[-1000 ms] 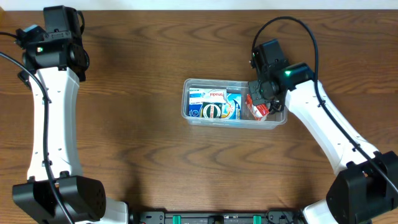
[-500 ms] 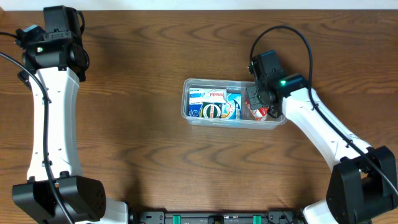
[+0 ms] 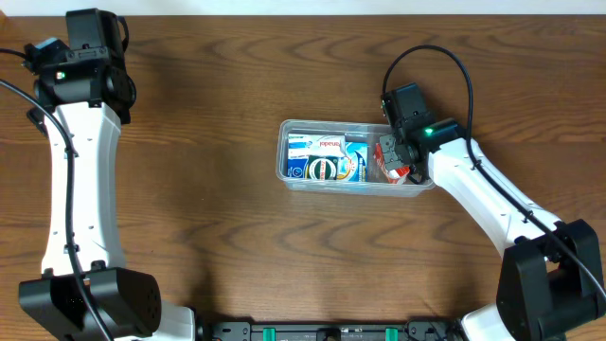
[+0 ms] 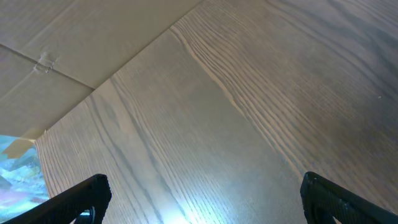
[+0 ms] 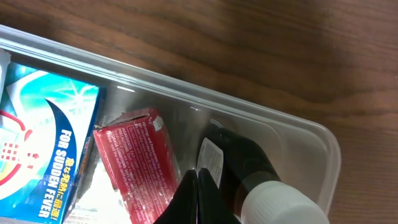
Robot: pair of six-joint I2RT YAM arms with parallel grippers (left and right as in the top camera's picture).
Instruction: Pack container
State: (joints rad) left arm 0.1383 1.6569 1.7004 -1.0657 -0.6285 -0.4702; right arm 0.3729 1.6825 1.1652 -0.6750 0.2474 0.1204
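**Pack container: looks nearly done, right claw in the bin**

- The clear rectangular plastic container [image 3: 350, 188] sits mid-desk, slightly right of centre on the dark wood-grain desk [image 3: 218, 218].
- Inside are blue-and-white cardboard boxes [image 3: 327, 156] filling the left and middle. A red carton [image 5: 140, 158] and a dark bottle with a white cap [image 5: 249, 168] are at the right end, side by side.
- The right claw [image 5: 197, 190] is down in the right end between the carton and the bottle. Its fingers are pressed together with nothing visible between them.
- The left claw [image 4: 202, 196] is spread wide and empty, parked over bare desk at the far-left corner.
- The overhead view shows no loose items outside the bin, so I'd say loading is essentially finished.
- What's likely left is lifting the right claw out without dragging the bottle or carton. No lid is in view, so I can't tell whether closing is part of the task.
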